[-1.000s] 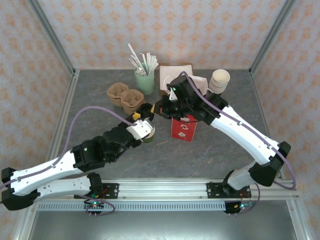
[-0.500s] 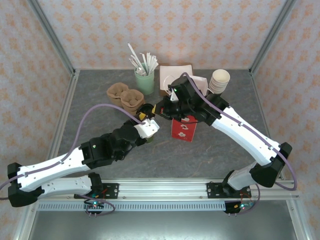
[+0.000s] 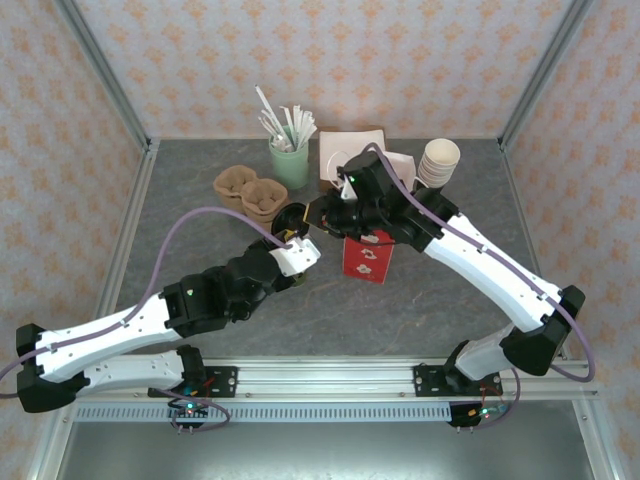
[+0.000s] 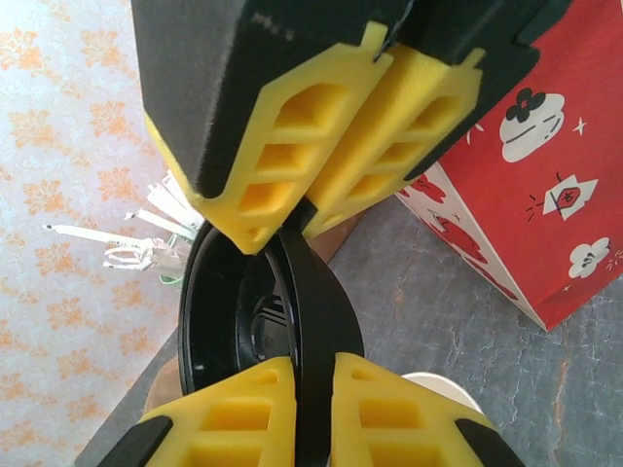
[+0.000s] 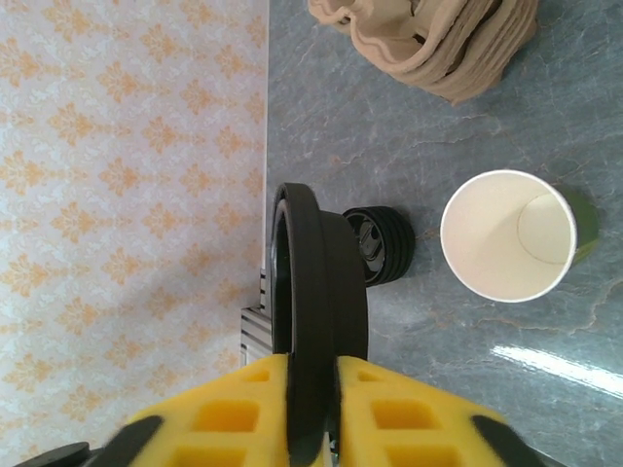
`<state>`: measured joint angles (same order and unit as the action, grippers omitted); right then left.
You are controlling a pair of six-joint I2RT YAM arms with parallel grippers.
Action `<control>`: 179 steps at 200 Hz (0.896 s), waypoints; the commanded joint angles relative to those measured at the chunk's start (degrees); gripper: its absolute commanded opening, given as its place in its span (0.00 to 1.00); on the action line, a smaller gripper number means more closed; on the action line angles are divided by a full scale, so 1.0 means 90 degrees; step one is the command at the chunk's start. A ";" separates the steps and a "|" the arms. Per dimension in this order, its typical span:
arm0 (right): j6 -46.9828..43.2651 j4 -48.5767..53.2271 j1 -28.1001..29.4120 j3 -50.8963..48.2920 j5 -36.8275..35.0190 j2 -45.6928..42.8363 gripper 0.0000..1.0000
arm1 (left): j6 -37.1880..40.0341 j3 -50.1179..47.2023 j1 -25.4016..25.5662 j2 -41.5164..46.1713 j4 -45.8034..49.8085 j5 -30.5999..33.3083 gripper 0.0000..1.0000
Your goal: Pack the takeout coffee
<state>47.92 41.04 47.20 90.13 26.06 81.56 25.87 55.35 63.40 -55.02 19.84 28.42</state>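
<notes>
Left gripper (image 4: 313, 379) pinched tight on the rim of the black lid (image 4: 234, 321). Right gripper (image 5: 311, 375) clamps its 12 o'clock edge (one lid or two nested, cannot tell). Cup (image 5: 506, 233) upright, lidless, at 3 o'clock of the lid. Bag (image 3: 368, 255) at 3 o'clock of the grippers.

My left claw (image 3: 292, 237) has slid a little to the right, closer to the black lid (image 3: 294, 214) in the middle of the frame. My left arm (image 3: 200, 300) has swung up too, and its purple cable (image 3: 200, 215) now bows higher. From above, the green cup (image 5: 506, 233) is now mostly hidden under my wrist.
</notes>
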 commanded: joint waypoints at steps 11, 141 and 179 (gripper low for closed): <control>-0.0062 0.0196 -0.0088 -0.0218 -0.0403 -0.0310 0.28 | -0.0599 -0.0022 -0.0145 0.0383 -0.0118 0.0037 0.08; -0.0155 -0.1205 0.0046 -0.1787 -0.0099 -0.0955 0.39 | -0.4293 -0.0336 -0.1722 0.0880 0.0809 -0.2922 0.08; 0.0029 -0.1526 0.0289 -0.2148 -0.0259 -0.0885 0.39 | -0.5366 -0.0489 -0.2199 0.0786 0.0675 -0.3963 0.08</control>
<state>46.76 31.62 48.53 71.94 24.43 73.76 -12.93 52.34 46.09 -47.70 25.71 1.15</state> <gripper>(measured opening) 0.390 0.078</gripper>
